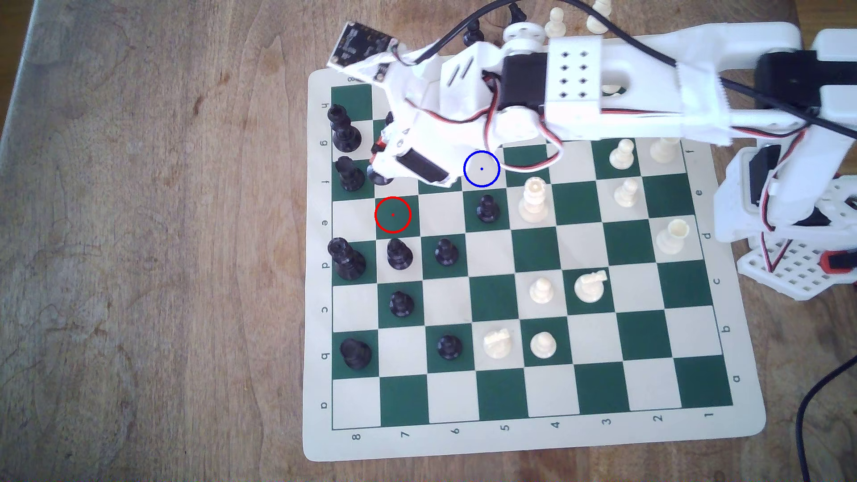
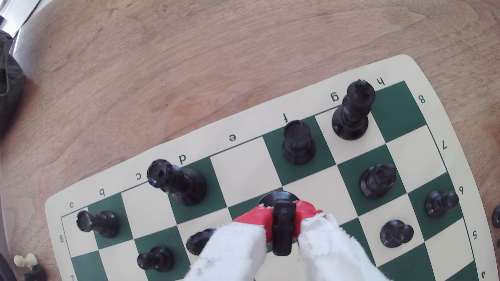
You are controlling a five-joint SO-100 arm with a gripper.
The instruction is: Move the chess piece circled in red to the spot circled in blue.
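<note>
- I see the wooden surface (image 1: 162, 231) carrying the green-and-cream board (image 1: 533, 435), which lies toward the exterior view's right.
- My white arm (image 1: 575, 79) reaches in from the exterior view's right, over the board's far rows.
- At its end, the jaws (image 2: 282, 221) are clenched on the black knight (image 2: 282, 229): the wrist view shows red pads (image 2: 257, 220) pressed against both sides of the piece, with the white fingers (image 2: 230, 251) behind them.
- The knight's round base pokes out beyond the pads, and I can see it above the board near the f7 square; whether it touches the board I cannot tell.
- In the exterior view the red-ringed green square (image 1: 393, 214) at e7 has no piece on it.
- The blue-ringed cream square (image 1: 481, 168) lies just beside the gripper's body, toward the exterior view's right, also unoccupied.
- A black pawn (image 1: 487, 208) stands on the green square next to the blue ring.
</note>
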